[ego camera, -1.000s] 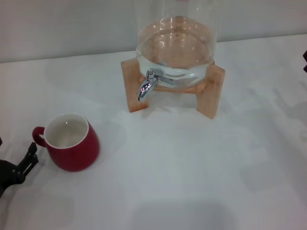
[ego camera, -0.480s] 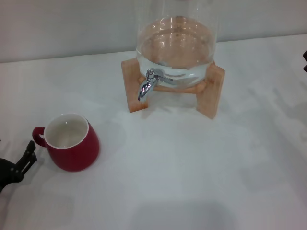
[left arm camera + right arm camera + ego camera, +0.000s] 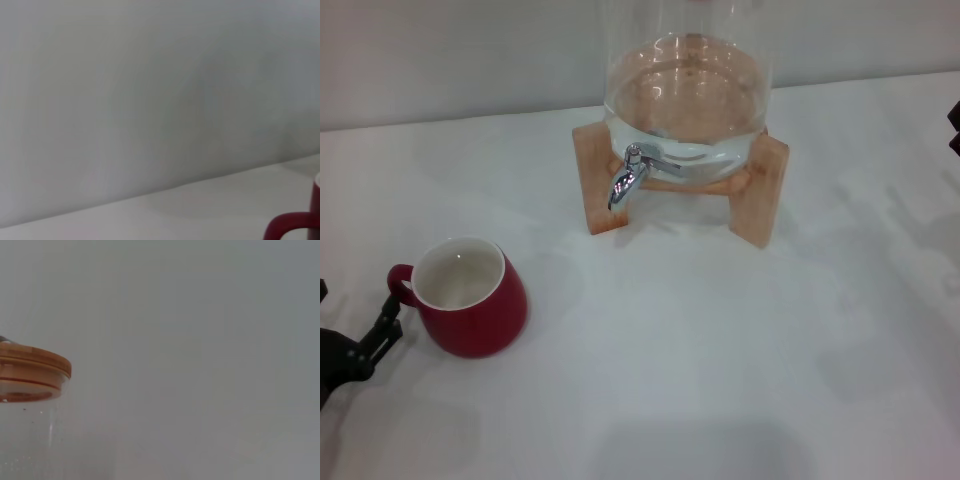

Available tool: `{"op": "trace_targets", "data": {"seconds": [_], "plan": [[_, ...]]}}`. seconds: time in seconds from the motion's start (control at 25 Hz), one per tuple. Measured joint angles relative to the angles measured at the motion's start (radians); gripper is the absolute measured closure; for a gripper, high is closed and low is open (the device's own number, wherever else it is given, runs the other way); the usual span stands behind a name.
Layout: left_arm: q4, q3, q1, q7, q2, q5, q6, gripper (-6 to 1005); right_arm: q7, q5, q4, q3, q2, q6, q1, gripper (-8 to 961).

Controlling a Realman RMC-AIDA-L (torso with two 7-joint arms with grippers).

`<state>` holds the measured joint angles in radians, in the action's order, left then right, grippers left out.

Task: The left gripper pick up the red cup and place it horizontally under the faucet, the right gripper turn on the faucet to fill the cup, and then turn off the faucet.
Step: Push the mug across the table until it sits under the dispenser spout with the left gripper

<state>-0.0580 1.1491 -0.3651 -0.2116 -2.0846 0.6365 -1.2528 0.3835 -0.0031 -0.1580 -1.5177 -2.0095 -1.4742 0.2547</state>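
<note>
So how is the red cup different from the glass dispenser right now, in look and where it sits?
The red cup is squat, opaque dark red with a white inside; the glass dispenser is tall and clear. The cup stands straight on the table near the left gripper; the dispenser sits raised on a wooden stand, farther back. The cup looks empty; the dispenser holds water. Both stand upright.

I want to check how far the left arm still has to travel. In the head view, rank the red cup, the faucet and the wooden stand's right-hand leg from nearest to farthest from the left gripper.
From the left gripper, at the near left edge:
1. The red cup, just beside it, handle toward the claw.
2. The faucet, farther back, centre.
3. The stand's right-hand leg, farthest, back right.
</note>
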Motion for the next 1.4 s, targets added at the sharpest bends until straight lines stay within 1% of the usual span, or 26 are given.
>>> {"op": "trace_targets", "data": {"seconds": [0.16, 1.16, 1.4], "plan": [[0.002, 0.016, 0.000, 0.000, 0.000, 0.000, 0.001, 129, 0.000, 0.000, 0.000, 0.000, 0.000, 0.000, -0.001, 83], [0.026, 0.015, 0.006, 0.006, 0.002, 0.000, 0.001, 131, 0.003, 0.000, 0.000, -0.002, 0.000, -0.004, -0.003, 83], [0.038, 0.015, 0.001, 0.023, 0.002, 0.000, 0.025, 131, 0.003, 0.000, 0.000, -0.015, 0.000, -0.005, -0.003, 83]]}}
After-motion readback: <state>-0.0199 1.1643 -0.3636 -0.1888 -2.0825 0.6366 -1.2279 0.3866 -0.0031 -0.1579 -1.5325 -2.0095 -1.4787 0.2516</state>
